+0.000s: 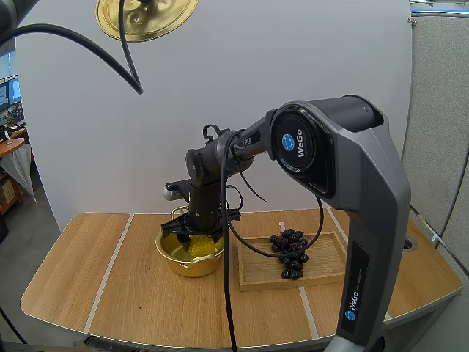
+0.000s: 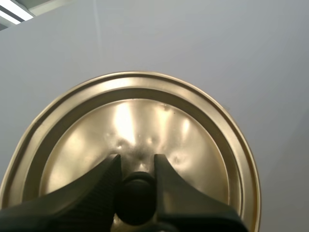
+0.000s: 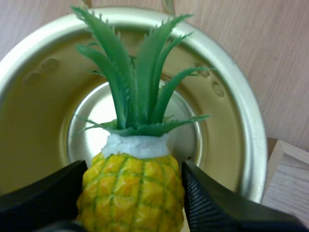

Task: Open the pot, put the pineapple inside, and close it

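Wooden table (image 1: 110, 286): pale wood-grain top with rounded front corners, crossed by thin light lines running front to back. Wooden tray (image 1: 253, 277): shallow, rectangular, with a raised rim, lying flat on the table's right half in the high view. Bunch of grapes (image 1: 290, 253): dark, near-black berries lying inside the tray, about its middle, reaching from near the back rim toward the front rim.

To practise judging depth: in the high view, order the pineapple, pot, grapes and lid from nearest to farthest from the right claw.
1. Pineapple: pinched in the right claw itself.
2. Pot: just under the claw.
3. Grapes: on the tray, to the pot's right.
4. Lid: held high above the table, to the left.
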Motion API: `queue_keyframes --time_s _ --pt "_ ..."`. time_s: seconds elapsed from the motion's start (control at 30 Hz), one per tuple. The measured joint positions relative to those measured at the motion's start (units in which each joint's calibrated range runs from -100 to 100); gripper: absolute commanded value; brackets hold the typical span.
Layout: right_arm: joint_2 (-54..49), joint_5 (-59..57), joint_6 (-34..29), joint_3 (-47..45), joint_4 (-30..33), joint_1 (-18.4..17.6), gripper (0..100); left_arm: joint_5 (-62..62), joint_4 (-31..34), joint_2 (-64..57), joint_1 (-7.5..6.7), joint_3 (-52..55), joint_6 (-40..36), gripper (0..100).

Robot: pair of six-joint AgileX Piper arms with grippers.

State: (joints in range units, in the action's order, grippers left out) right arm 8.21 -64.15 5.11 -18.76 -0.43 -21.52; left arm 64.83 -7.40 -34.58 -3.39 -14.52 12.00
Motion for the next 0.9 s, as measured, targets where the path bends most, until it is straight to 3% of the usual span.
queue_keyframes --time_s 0.47,0.5,0.53,0.63,0.73,0.9 --pt "3.55 -0.35 0.3 0.25 -0.31 -0.05 1 0.0 0.0 0.0 0.0 0.0 0.0 0" --pt "3.55 -0.35 0.4 0.25 -0.31 -0.05 17 0.0 0.0 0.0 0.0 0.0 0.0 0" --pt "3.55 -0.35 0.49 0.25 -0.31 -0.05 25 0.0 0.0 0.0 0.0 0.0 0.0 0" --pt "3.55 -0.35 1.34 0.25 -0.97 -0.05 69 0.0 0.0 0.0 0.0 0.0 0.0 0" --pt "3.55 -0.68 1.86 0.25 -1.69 -0.05 96 0.0 0.0 0.0 0.0 0.0 0.0 0" --pt "2.82 -1.37 2.11 0.25 -1.82 -0.05 100 0.0 0.0 0.0 0.0 0.0 0.0 0"
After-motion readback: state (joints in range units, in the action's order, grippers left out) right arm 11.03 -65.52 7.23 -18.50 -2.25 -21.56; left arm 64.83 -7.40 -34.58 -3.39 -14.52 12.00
